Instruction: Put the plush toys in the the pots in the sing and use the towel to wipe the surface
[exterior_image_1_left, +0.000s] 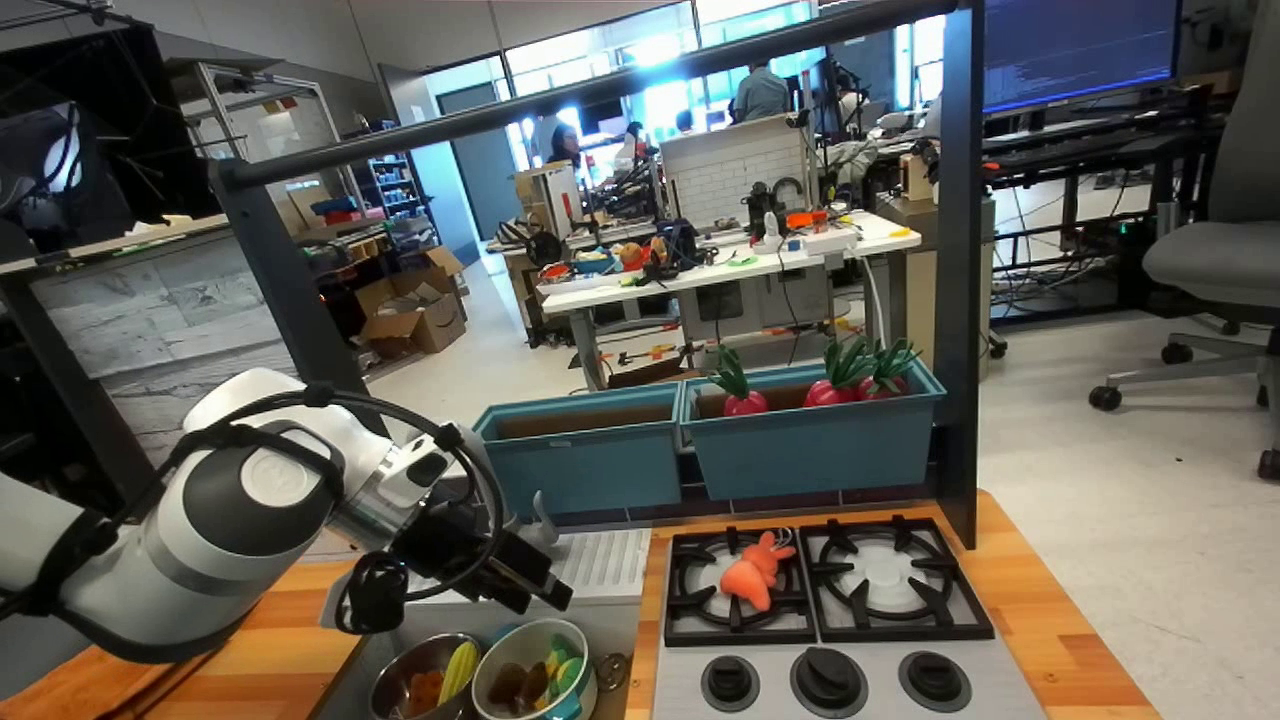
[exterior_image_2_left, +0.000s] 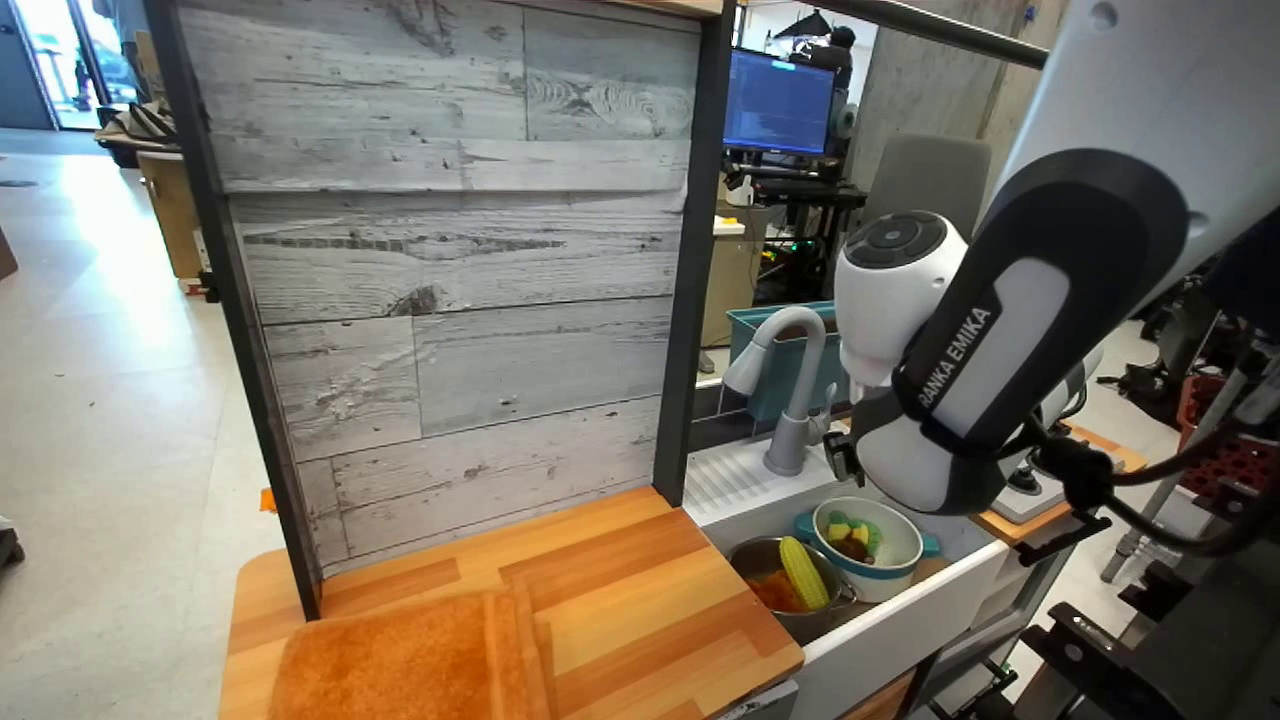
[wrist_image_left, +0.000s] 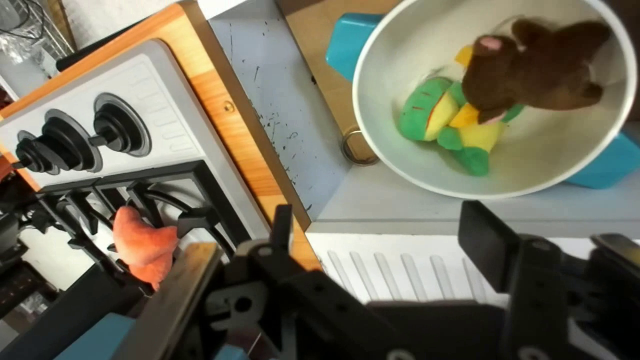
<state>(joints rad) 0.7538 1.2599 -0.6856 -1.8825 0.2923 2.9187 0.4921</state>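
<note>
Red-orange toy (exterior_image_1_left: 750, 585): it lies on the burner grate (exterior_image_1_left: 740, 637), to the stove (exterior_image_1_left: 685, 675) side of the pincer (wrist_image_left: 377, 220), well apart from it. Probably it is the next toy to be put in a pot.
Pincer: its two fingers stand well apart, and there is nothing held between them.
Cream-white pot (wrist_image_left: 542, 155): it stands in the basin (wrist_image_left: 277, 107), lower than the pincer, with a brown toy (wrist_image_left: 540, 65) and a green-and-yellow toy (wrist_image_left: 435, 112) inside.
Grey metal pot (exterior_image_2_left: 758, 558): it is just beside the cream-white pot, also lower than the pincer; a yellow toy (exterior_image_2_left: 803, 573) is tilted in it, next to something orange (exterior_image_2_left: 775, 592).
Towel (exterior_image_2_left: 400, 660): it lies on the wooden countertop (exterior_image_2_left: 620, 600), on that side of the pincer which is away from the stove.
Danger at the grate: the fingers could strike the bars, if they go down too deep; the toy could also catch there, if the pull is sideways.
Danger at the pots: a toy released too early could fall outside the rim.
Danger at the towel: a shallow pinch could lose the cloth, because it lies flat.
</note>
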